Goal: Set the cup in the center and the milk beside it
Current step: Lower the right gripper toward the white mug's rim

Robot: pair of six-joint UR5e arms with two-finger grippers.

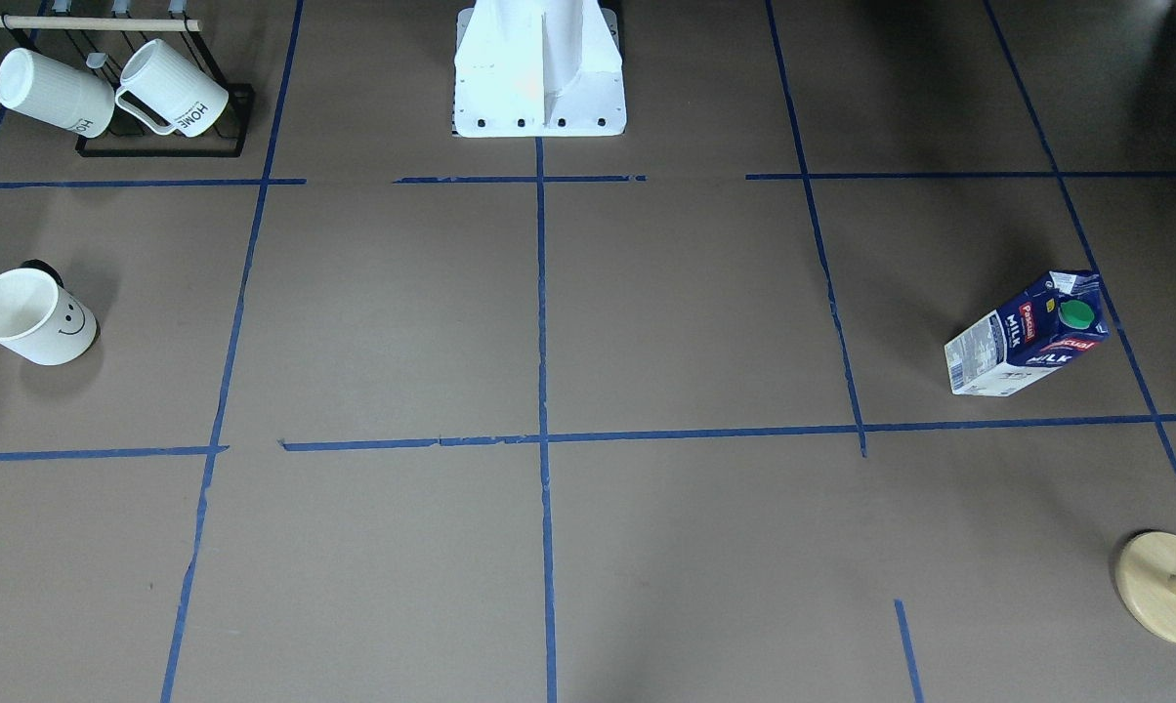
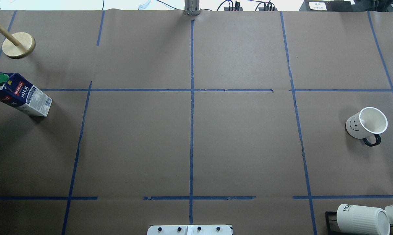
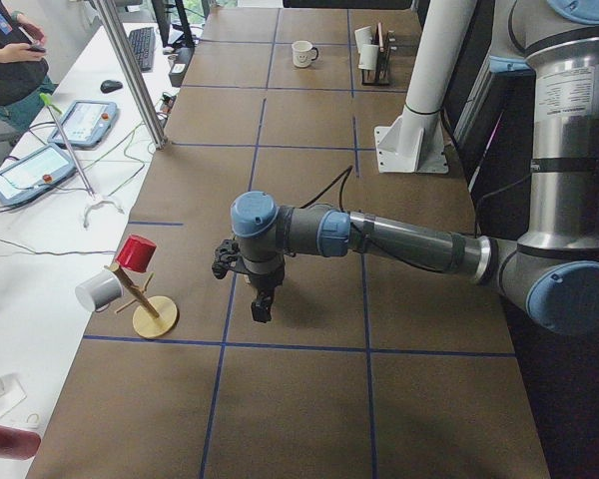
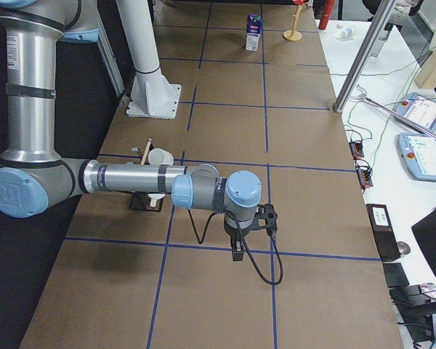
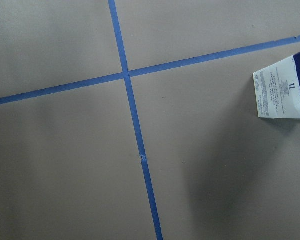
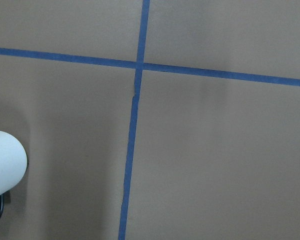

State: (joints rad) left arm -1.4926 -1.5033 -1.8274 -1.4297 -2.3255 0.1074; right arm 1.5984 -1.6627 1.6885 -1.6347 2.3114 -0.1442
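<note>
The cup (image 2: 366,125) stands upright far right and the milk (image 2: 20,94) far left, both well apart from the center (image 2: 216,140). The left gripper (image 3: 263,307) and right gripper (image 4: 237,251) hover above the table (image 2: 134,147). Whether their jaws are apart cannot be told. A high or off-centre grasp could topple the tall milk, and the arms could collide at the center.

I log the cup (image 2: 366,125) upright on the right side of the table (image 2: 134,147), smiley face turned toward the middle, black handle toward the robot's edge. The milk (image 2: 18,94) stands at the left edge, green cap up. Both are well apart from the center (image 2: 203,101). A wooden stand (image 2: 18,45) sits just beyond the milk. A ribbed mug (image 2: 361,219) lies on a black rack (image 2: 328,222), bottom right.
</note>
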